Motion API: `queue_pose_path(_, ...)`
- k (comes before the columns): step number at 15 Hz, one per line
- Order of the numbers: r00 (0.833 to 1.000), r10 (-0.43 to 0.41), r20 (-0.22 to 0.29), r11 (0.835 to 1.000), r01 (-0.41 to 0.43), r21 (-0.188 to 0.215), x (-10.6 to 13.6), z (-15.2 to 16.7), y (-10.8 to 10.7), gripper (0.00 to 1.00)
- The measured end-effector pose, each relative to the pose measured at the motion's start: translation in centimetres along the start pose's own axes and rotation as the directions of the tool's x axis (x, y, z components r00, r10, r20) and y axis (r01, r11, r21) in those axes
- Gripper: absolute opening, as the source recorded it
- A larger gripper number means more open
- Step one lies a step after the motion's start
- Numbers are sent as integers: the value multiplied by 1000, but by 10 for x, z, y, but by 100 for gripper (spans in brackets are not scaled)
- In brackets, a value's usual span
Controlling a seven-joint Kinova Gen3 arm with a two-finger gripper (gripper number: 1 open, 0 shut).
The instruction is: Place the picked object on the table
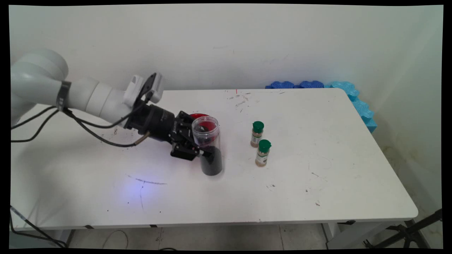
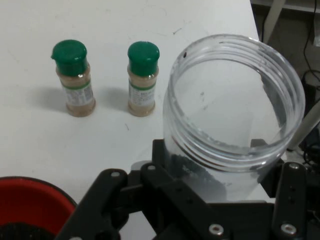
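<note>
End effector (image 1: 201, 150) reaches in low from the left, closed side-on around a lidless clear plastic jar (image 1: 209, 146) with dark contents, standing upright mid-desk (image 1: 317, 190). Red bowl (image 1: 199, 116) just behind it. Two green-capped spice shakers (image 1: 260, 143) stand near, clear of the grasp.

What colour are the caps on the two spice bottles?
Green, on both spice bottles; clearest in the hand view.
</note>
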Motion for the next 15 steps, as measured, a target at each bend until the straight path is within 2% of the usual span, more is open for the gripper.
queue_pose_path(15, 1000, 7, 5, 1000, -7, 6, -23, 29, 10, 0)
